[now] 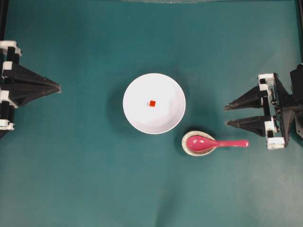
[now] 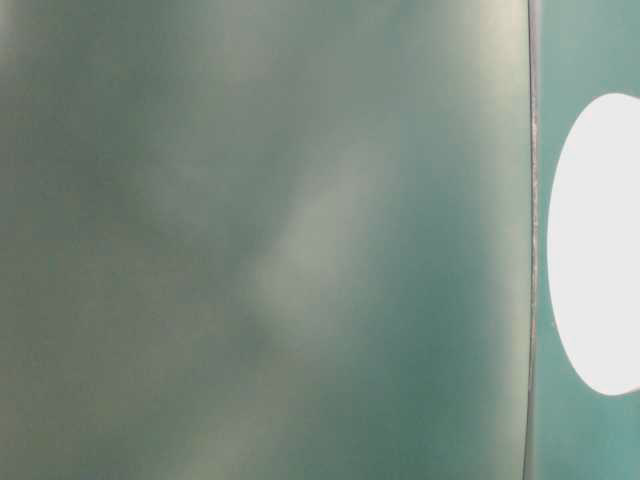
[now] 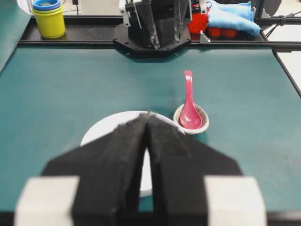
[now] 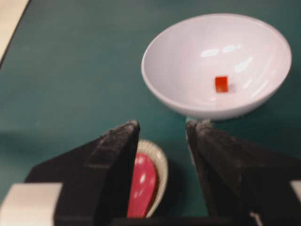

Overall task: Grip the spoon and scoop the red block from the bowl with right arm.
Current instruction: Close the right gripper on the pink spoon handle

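The white bowl (image 1: 154,103) stands mid-table with the tiny red block (image 1: 152,103) inside it. The pink spoon (image 1: 213,143) lies with its scoop in the speckled beige rest (image 1: 189,147) and its handle pointing right. My right gripper (image 1: 226,115) is open and empty, above and right of the spoon's handle. In the right wrist view the bowl (image 4: 188,56), the block (image 4: 221,84) and the spoon's scoop (image 4: 143,186) show past the open gripper (image 4: 162,125). My left gripper (image 1: 58,87) is shut and empty at the far left. In the left wrist view it (image 3: 148,116) points at the bowl (image 3: 103,129) and the spoon (image 3: 189,106).
The table is covered by a teal mat (image 1: 85,179). Stacked yellow and blue cups (image 3: 48,18) and a blue cloth (image 3: 233,14) sit beyond the table's far edge in the left wrist view. The table-level view is blurred, showing only the bowl's white edge (image 2: 600,250).
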Controlling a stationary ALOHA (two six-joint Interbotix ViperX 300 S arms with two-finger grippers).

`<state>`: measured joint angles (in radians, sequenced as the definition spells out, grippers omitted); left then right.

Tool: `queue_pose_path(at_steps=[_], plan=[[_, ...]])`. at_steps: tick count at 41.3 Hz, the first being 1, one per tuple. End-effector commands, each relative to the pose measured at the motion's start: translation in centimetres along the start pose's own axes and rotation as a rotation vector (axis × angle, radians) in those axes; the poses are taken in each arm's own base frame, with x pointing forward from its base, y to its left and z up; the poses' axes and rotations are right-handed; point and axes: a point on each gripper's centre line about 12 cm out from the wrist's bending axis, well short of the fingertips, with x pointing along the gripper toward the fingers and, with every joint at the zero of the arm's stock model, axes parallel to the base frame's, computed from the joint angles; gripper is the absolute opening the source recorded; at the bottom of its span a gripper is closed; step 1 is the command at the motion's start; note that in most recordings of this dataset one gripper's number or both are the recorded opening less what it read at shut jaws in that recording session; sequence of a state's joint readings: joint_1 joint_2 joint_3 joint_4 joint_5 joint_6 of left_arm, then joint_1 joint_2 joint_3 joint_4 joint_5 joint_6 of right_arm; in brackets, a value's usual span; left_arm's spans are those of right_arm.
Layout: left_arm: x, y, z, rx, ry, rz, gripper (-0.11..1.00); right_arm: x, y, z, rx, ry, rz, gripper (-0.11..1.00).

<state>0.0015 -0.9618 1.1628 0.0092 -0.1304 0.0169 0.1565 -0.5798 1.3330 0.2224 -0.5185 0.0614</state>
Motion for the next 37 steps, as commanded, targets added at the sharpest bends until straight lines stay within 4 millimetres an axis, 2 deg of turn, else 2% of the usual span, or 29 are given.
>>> queue_pose_path(at_steps=[1,23,37], plan=[[0.2,0.0,1.0,0.006,-0.025,-0.001,0.0,0.1,0.4,-0.3,0.011,-0.008,0.013,0.52],[0.2,0.1,1.0,0.012,-0.021,0.004,0.0,1.5,2.6,-5.4,0.038,0.041,0.005,0.52],[0.2,0.1,0.9,0.012,-0.018,0.004,0.0,2.1,3.0,-8.3,0.009,0.083,-0.059,0.52]])
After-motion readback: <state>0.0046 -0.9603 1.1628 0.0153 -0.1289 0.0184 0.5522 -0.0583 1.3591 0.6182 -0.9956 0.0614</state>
